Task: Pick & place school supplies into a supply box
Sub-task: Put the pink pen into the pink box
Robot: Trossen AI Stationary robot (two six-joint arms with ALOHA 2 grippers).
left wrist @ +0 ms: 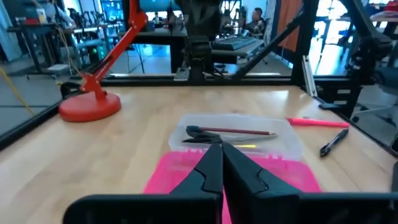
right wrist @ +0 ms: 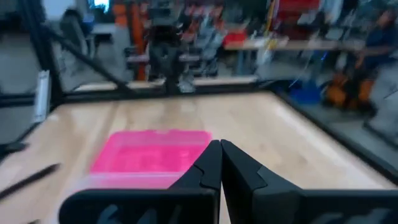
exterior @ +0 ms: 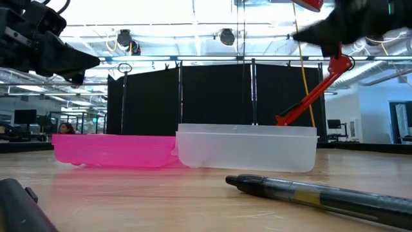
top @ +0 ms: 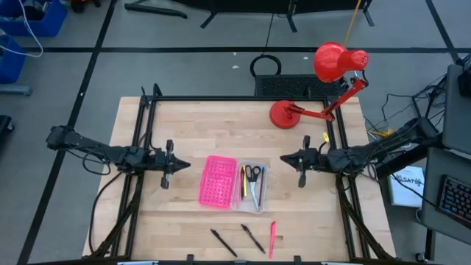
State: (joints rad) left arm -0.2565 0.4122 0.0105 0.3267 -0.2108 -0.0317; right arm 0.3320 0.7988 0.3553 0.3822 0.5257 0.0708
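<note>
The supply box lies open mid-table: clear half (top: 252, 186) with scissors (top: 254, 177), a yellow pencil and other pens inside, pink perforated lid half (top: 218, 181) flat on the wood to its left. Two black pens (top: 224, 242) (top: 252, 238) and a pink-red pen (top: 271, 238) lie near the table's near edge. My left gripper (top: 184, 166) hovers left of the pink lid, shut and holding nothing. My right gripper (top: 284, 160) hovers right of the clear half, shut and holding nothing. In the low view a black pen (exterior: 322, 191) lies in front of the box (exterior: 246, 148).
A red desk lamp (top: 288, 114) stands on the table's far right part, its head (top: 333, 62) past the far edge. A black frame rail (top: 243, 99) runs along the far side. Bare wood lies left of the pink lid and right of the clear half.
</note>
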